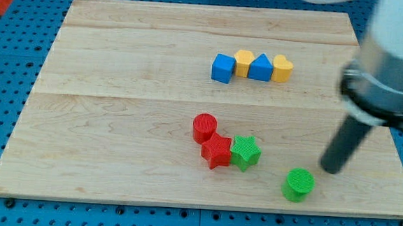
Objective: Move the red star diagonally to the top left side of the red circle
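The red star [217, 151] lies on the wooden board [117, 122], touching the red circle [204, 127] at that circle's lower right. A green star [245, 152] touches the red star's right side. My tip [331, 168] is on the board at the view's right, well to the right of the green star and just above and right of the green circle [299, 184]. It touches no block.
A row of blocks sits near the view's top: a blue cube [223, 68], a yellow block [244, 62], a blue block [261, 67] and a yellow block [282, 68]. The arm's body [394, 62] hangs over the board's right edge.
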Controlling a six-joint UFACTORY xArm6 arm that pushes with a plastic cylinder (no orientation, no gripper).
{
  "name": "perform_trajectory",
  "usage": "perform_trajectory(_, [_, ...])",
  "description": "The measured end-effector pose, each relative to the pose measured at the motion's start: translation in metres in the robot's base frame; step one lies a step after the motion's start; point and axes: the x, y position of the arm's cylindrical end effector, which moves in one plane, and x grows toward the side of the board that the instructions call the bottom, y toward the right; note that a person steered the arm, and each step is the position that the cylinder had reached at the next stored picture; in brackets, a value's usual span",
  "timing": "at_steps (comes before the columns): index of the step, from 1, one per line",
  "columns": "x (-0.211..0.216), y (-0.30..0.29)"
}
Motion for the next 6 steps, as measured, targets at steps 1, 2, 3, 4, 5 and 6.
perform_trajectory(1, [0.045, -0.001])
perform_trajectory(2, [0.064, -0.056])
perform_trajectory(3, [0.026, -0.103])
perform_trajectory(4, [0.003, -0.132])
perform_trajectory(5, [0.013, -0.206])
perform_trajectory(6, [-0.032, -0.245])
